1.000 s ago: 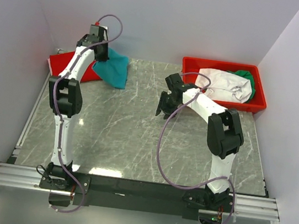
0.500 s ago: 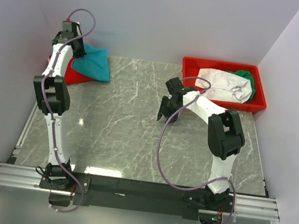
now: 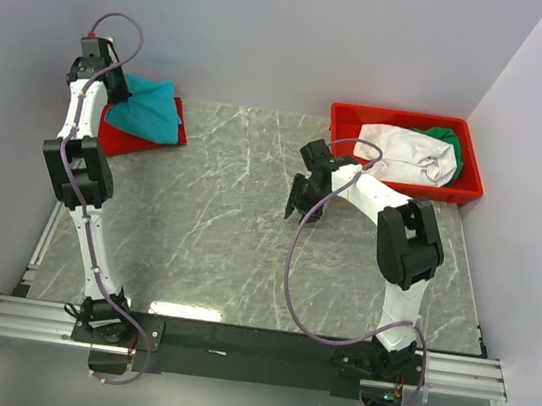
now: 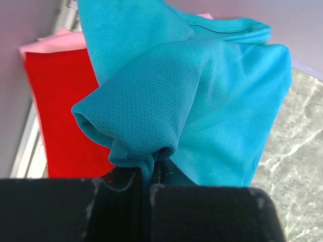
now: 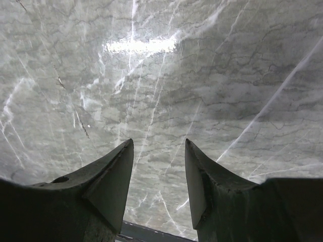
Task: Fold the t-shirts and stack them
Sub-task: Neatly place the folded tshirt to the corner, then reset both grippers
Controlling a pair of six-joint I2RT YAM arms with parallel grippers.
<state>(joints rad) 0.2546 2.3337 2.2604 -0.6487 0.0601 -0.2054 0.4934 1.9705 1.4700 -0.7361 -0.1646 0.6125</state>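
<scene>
Where the left jaws close at the far left corner of the table (image 3: 217,226), they pinch a bunched fold of the teal t-shirt (image 4: 202,101). Its fine mesh knit drapes away from them in soft rounded folds over the red t-shirt (image 4: 60,111), a smooth flat layer beneath. The right jaws stand well apart, gripping nothing, above bare grey veined stone near the table's middle. The white t-shirt (image 3: 404,151) and green t-shirt (image 3: 449,139) lie crumpled in the rigid red plastic bin (image 3: 404,118) at far right
</scene>
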